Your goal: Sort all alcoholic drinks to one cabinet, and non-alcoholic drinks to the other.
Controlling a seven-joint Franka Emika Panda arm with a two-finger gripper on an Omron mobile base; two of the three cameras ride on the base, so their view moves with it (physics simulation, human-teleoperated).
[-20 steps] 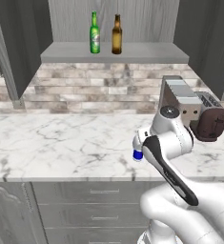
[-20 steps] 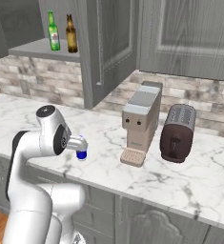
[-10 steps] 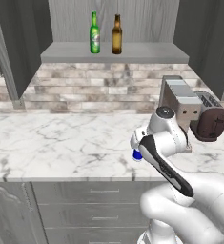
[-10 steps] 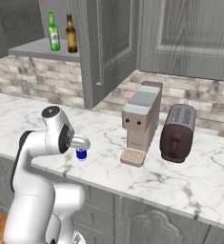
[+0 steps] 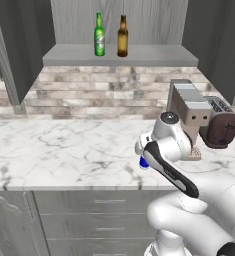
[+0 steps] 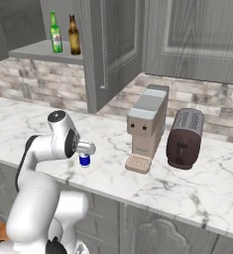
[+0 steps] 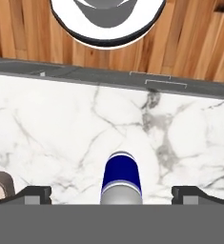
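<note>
The alcoholic drinks, a green bottle (image 5: 99, 35) (image 6: 54, 33) and an amber bottle (image 5: 122, 36) (image 6: 74, 35), stand side by side on the shelf of the open cabinet (image 5: 119, 54). One of the non-alcoholic drinks, a white bottle with a blue cap (image 7: 121, 172) (image 6: 84, 160) (image 5: 144, 163), stands on the marble counter near its front edge. My gripper (image 7: 113, 194) (image 6: 86, 148) hangs low over it. It is open, with one fingertip on each side of the bottle and clear of it.
A beige coffee machine (image 6: 146, 126) (image 5: 189, 112) and a dark brown toaster (image 6: 186, 138) (image 5: 219, 127) stand on the counter to the right of the bottle. An open cabinet door (image 6: 115, 44) hangs beside a closed cabinet (image 6: 197, 34). Wooden floor (image 7: 194, 43) lies beyond the counter edge.
The arm has shifted slightly near the white bottle. The jaws have stayed open and the bottles have not moved.
</note>
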